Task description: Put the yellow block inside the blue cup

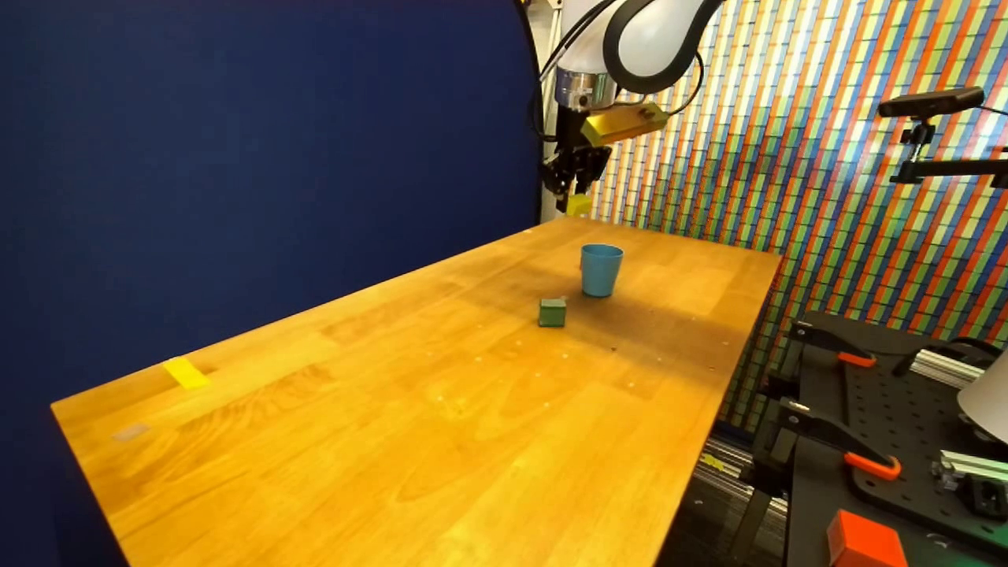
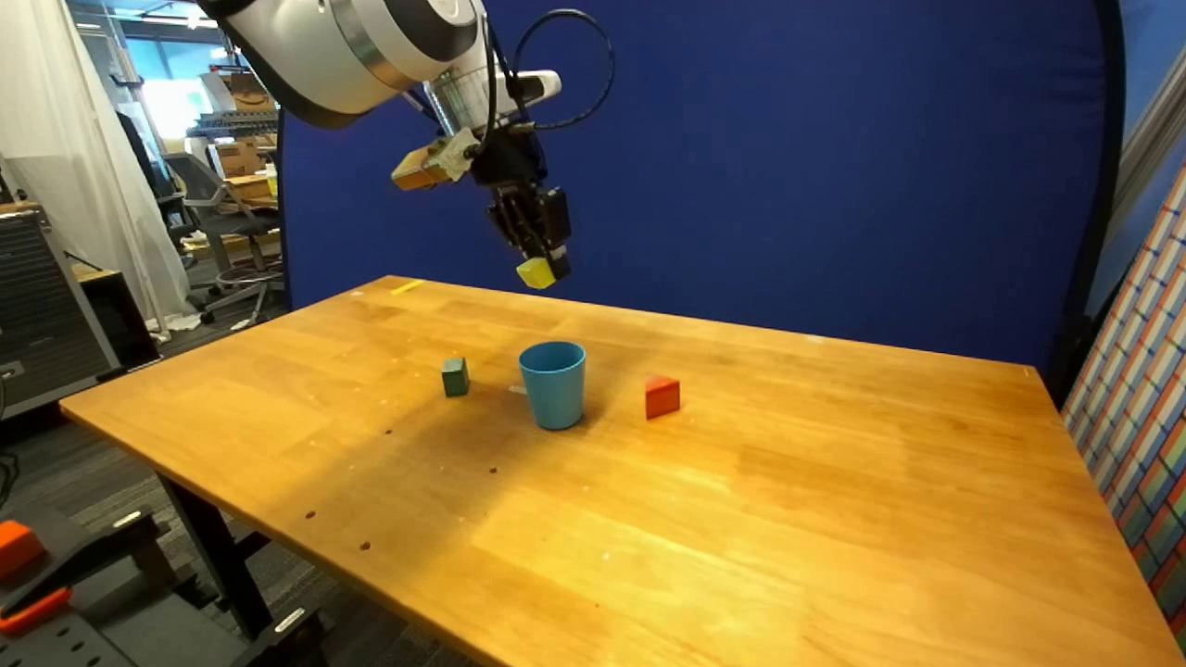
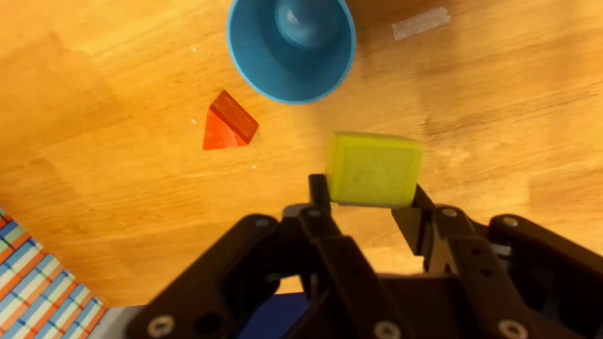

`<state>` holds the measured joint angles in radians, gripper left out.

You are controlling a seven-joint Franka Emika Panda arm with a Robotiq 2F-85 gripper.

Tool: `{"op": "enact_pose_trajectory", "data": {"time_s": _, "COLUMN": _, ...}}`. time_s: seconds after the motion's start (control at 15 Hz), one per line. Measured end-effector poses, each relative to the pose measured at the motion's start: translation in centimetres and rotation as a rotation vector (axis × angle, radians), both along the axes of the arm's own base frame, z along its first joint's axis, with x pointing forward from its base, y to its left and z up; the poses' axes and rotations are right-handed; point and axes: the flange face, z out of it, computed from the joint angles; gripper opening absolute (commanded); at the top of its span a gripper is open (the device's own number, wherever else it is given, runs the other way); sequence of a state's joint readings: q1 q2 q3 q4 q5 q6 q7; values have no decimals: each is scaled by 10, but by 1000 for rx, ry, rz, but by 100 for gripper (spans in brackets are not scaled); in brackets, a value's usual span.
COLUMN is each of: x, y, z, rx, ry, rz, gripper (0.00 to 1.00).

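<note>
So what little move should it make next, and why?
Probably ease the yellow block across until over the blue cup: the gripper holds it above the table, and the wrist view shows it outside the cup's open mouth.

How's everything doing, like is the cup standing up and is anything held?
Yellow block: held up above the table
End effector: closed on that block
Blue cup: upright, no block seen inside
Green block: resting on the table
Red block: resting on the table
Yellow strip: lying flat on the table
</note>
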<state>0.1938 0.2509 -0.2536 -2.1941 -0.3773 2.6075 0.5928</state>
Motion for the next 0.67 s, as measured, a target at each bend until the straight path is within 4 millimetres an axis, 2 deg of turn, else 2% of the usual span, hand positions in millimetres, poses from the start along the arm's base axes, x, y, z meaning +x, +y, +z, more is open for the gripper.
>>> {"op": "enact_pose_trajectory", "data": {"time_s": 0.2, "x": -16, "y": -14, "z": -4, "rx": 3, "ry": 16, "rz": -57, "gripper": 14}}
{"op": "enact_pose_trajectory", "data": {"time_s": 0.27, "x": -20, "y": -18, "z": -6, "rx": 3, "ry": 20, "rz": -72, "gripper": 19}}
{"op": "enact_pose_trajectory", "data": {"time_s": 0.33, "x": -24, "y": -21, "z": -7, "rx": 0, "ry": 22, "rz": -85, "gripper": 64}}
{"op": "enact_pose_trajectory", "data": {"time_s": 0.47, "x": -29, "y": -26, "z": -10, "rx": 5, "ry": 27, "rz": -106, "gripper": 69}}
{"op": "enact_pose_trajectory", "data": {"time_s": 0.67, "x": -33, "y": -27, "z": -14, "rx": 10, "ry": 34, "rz": -121, "gripper": 94}}
